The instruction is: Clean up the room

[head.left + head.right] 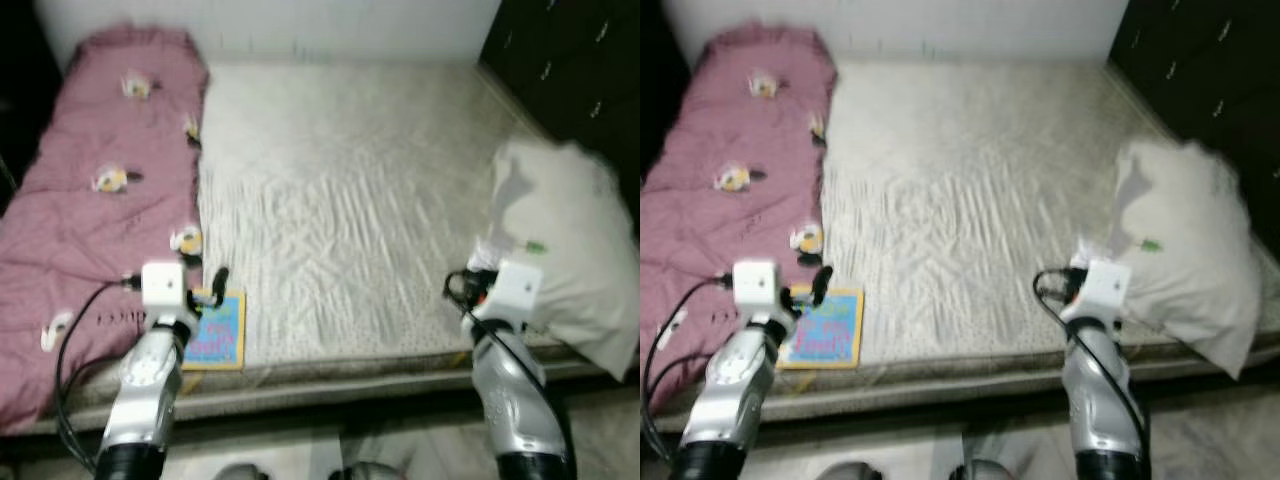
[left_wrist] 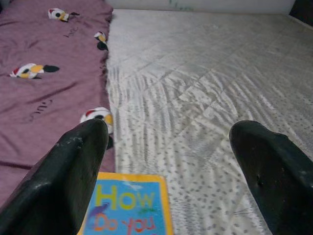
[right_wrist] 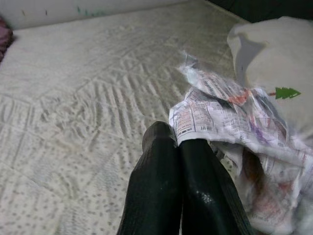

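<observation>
Right wrist view — right claw pressed together on crinkled wrapper; left wrist view — left claw spread above glossy book.

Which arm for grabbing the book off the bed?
Left, probably. The left gripper hangs open right over the book at the near bed edge. The right gripper is shut on the crumpled paper, across the bed by the pillow.

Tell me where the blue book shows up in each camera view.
Left eye: book at the bed's near edge, by the left gripper.
Right eye: book lower left, same spot.
Left wrist: book just below the open fingers.
Right wrist: not in it.
Shared landmark: the pink blanket beside the book.
</observation>
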You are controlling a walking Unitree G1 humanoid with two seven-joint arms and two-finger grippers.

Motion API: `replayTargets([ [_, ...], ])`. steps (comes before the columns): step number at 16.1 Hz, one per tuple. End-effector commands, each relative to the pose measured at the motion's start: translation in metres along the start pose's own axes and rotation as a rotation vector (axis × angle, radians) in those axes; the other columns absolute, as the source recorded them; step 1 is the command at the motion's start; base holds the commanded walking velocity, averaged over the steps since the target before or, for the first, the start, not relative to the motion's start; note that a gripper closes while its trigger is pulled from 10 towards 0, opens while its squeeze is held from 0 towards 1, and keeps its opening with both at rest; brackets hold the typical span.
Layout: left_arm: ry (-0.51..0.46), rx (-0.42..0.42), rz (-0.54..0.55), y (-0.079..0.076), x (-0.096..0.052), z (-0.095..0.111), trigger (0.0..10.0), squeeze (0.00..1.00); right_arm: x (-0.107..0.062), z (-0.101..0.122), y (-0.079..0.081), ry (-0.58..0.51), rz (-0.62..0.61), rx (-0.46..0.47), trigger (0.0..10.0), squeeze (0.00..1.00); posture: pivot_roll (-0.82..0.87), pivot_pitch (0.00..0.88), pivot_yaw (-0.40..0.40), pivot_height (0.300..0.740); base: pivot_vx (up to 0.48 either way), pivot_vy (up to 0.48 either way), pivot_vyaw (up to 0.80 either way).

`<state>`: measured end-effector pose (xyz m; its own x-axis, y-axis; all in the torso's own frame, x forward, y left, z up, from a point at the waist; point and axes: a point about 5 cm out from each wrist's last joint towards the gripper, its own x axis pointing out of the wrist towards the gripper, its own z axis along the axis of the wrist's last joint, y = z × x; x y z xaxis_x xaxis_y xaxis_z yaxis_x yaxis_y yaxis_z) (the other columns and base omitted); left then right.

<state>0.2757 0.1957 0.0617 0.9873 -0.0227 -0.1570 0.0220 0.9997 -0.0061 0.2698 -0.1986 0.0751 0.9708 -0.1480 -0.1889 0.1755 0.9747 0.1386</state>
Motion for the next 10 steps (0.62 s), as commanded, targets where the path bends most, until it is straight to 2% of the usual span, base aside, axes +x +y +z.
replayTargets([
  [1,-0.009,0.013,0.020,0.0070,-0.0009,0.0024,10.0,0.00,0.0019,0.0048,0.0043,-0.014,0.011,0.002,10.0,0.00,-0.02,0.052,-0.036,0.740,0.000,0.307,0.00],
  [4,-0.009,0.018,0.003,0.0058,-0.0020,0.0016,10.0,0.00,0.0023,0.0042,0.0048,-0.010,0.012,0.001,10.0,0.00,-0.02,0.052,-0.036,0.740,0.000,0.000,0.00],
  [10,-0.003,0.015,0.006,0.0067,-0.0026,0.0003,10.0,0.00,0.0020,0.0022,0.0047,-0.002,0.013,-0.001,10.0,0.00,-0.02,0.048,-0.035,0.740,0.000,0.478,0.00],
])
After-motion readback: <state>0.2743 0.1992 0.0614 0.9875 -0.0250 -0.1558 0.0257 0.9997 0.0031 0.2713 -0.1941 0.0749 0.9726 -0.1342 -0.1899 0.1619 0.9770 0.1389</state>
